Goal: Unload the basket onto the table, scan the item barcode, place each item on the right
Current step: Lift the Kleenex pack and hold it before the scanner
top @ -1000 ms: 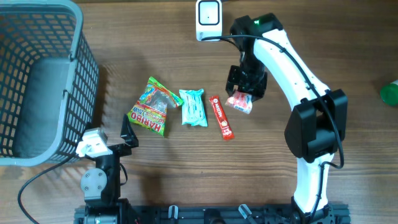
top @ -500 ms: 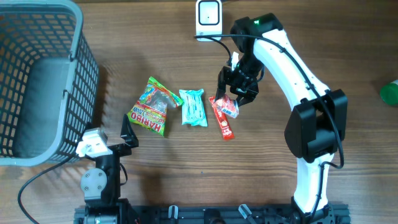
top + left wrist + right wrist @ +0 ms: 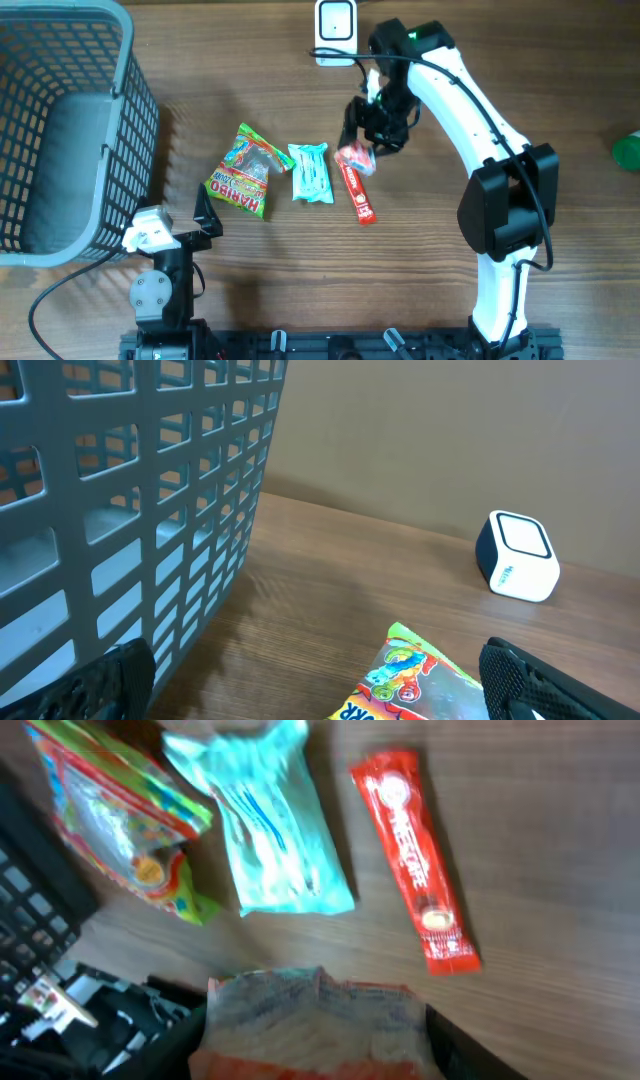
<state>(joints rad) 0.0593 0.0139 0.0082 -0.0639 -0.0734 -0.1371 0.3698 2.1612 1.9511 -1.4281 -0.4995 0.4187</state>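
Note:
My right gripper (image 3: 368, 138) is part open around a small red-and-white snack packet (image 3: 355, 157) and holds it above the table, just below the white barcode scanner (image 3: 335, 28). In the right wrist view the packet (image 3: 315, 1020) fills the space between the fingers and is blurred; no barcode can be made out. The scanner (image 3: 517, 555) also shows at the far right of the left wrist view. My left gripper (image 3: 320, 705) rests open and empty at the front left, beside the basket.
A grey mesh basket (image 3: 60, 130) takes up the left side. A Haribo bag (image 3: 243, 172), a teal packet (image 3: 311, 172) and a red stick sachet (image 3: 356, 192) lie in a row mid-table. A green object (image 3: 628, 148) sits at the right edge.
The right gripper has carried the packet left and then back toward the scanner, turning it on the way. The left arm has not moved.

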